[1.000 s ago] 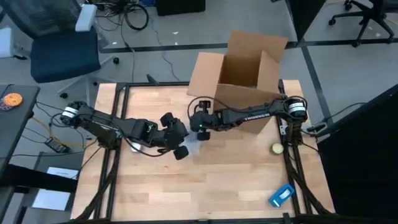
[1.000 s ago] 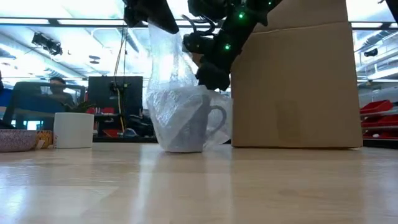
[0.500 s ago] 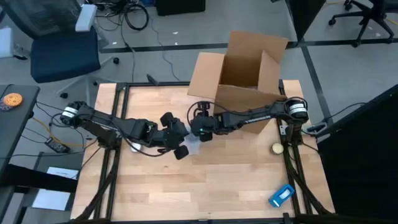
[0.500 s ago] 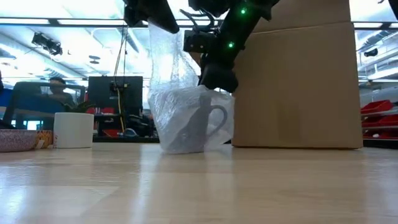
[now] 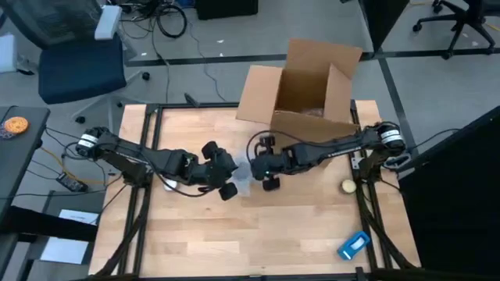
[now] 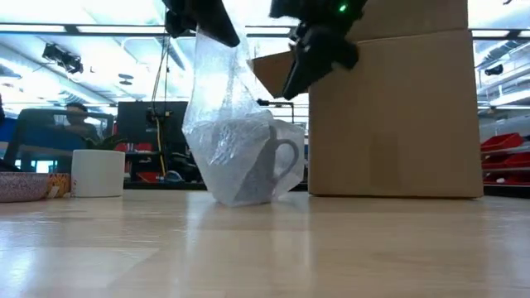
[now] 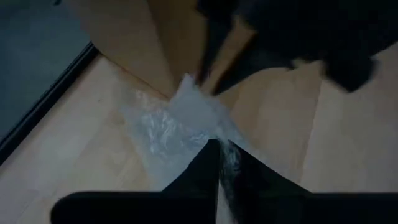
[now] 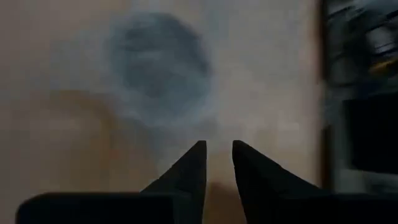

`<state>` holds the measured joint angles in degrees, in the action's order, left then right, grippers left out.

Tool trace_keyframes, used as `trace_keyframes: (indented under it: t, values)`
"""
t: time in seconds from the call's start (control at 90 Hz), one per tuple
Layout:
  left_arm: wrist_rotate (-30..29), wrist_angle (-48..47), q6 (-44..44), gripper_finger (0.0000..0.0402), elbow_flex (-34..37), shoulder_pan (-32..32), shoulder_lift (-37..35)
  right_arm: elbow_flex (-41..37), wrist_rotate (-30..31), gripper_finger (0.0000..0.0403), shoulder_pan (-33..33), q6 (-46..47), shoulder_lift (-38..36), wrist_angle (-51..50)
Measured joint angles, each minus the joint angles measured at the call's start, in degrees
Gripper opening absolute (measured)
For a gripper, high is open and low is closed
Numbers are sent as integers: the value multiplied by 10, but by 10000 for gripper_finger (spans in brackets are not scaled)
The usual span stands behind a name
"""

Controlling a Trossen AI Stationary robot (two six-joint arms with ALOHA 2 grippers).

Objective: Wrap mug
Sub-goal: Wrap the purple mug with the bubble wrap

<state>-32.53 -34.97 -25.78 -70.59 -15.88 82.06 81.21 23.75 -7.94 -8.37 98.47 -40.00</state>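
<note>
A grey mug point(image 6: 252, 161) stands near the table's middle under a sheet of clear bubble wrap point(image 6: 224, 99) that rises from it to my left gripper point(image 6: 203, 21). The mug looks tipped a little, its handle point(image 6: 288, 157) toward the cardboard box. In the high view my left gripper point(image 5: 224, 178) is just left of the wrapped mug point(image 5: 243, 173), shut on the wrap. My right gripper point(image 5: 267, 170) hangs to the mug's right, raised above it point(image 6: 319, 50). Its fingers point(image 8: 200, 163) stand narrowly open with nothing between them. My left gripper pinches the bubble wrap's gathered upper end point(image 7: 225, 154) between its two fingers. It comes from above, and the wrap hangs below it, drawn up into a peak over the mug. The wrap's lower part lies around the mug on the table.
An open cardboard box point(image 5: 305, 86) stands at the far right, close behind the mug. A small yellow ball point(image 5: 346, 186) and a blue object point(image 5: 353, 244) lie toward the right and near edges. A white cup point(image 6: 98, 172) shows to the left in the low view.
My right gripper has come up off the wrapped mug and moved toward the table's right and near edges. The wrap around the mug has bulged out on the side away from the box. My left gripper has kept the wrap's top raised.
</note>
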Motion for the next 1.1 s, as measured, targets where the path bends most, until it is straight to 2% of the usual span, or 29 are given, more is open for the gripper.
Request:
trace_keyframes:
  t: [0.144, 0.278, 0.4, 0.544, 0.622, 0.856, 1.1]
  values:
    - [0, 3, 0, 0, 0, 0, 0, 0, -98, 65, 2, 79, -2, -52]
    - [0, 9, 0, 0, 0, 0, 0, 0, -138, 76, 9, 121, 11, -78]
    - [1, 9, 0, 0, 1, 0, 0, 0, -142, 80, 9, 117, 38, -58]
    - [1, 9, 0, 0, 1, 0, 0, 0, -81, 80, 22, 75, 79, -60]
    - [2, 6, 0, 0, 1, 0, 0, 0, -75, 82, 35, 66, 92, -47]
    - [2, 3, 2, 0, 1, 1, 0, 0, -142, 85, 42, 60, 92, 9]
    - [-1, 9, 32, 0, 1, 2, 0, 0, -161, 85, 9, 78, 92, 55]
